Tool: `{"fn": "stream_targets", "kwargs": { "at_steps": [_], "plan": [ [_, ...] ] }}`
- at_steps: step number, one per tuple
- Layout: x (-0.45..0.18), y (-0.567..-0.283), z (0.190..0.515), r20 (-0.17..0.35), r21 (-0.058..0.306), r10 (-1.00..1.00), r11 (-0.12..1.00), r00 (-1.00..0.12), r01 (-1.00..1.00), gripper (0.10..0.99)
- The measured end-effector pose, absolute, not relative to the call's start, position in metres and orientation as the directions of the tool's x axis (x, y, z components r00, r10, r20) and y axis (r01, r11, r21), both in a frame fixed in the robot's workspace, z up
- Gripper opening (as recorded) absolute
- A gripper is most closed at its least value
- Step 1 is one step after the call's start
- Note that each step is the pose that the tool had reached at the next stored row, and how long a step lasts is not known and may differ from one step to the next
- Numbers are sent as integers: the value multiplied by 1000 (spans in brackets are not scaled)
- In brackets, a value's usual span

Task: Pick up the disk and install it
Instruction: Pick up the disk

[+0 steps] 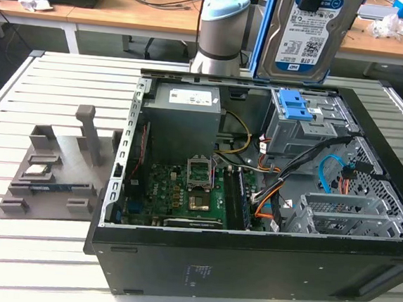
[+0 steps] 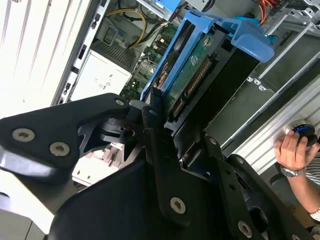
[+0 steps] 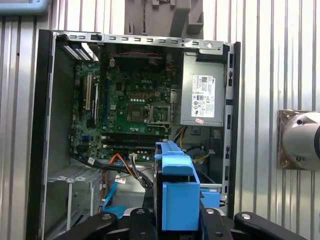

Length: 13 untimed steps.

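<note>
Exterior view: the disk (image 1: pixel 306 40) hangs upright above the far edge of the open computer case (image 1: pixel 248 264); I judge it picked up, not installed yet. Second wrist view: the gripper (image 2: pixel 175 125) is clamped on the disk. First wrist view: the disk hangs over the case interior.

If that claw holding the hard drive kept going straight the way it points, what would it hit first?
Probably the grey drive bay with the blue latch in the open computer case, and the held disk would touch before the gripper; depth is unclear.
</note>
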State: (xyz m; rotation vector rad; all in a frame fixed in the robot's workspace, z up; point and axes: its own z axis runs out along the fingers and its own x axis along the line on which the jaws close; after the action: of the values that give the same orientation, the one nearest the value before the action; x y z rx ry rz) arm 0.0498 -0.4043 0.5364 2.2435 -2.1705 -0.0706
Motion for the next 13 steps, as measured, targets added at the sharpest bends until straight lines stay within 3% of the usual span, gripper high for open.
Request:
{"fn": "stream_targets", "kwargs": {
  "at_steps": [13],
  "plan": [
    [50, -429, 535, -18, 45, -999, -33, 33, -998, 365]
  ]
}}
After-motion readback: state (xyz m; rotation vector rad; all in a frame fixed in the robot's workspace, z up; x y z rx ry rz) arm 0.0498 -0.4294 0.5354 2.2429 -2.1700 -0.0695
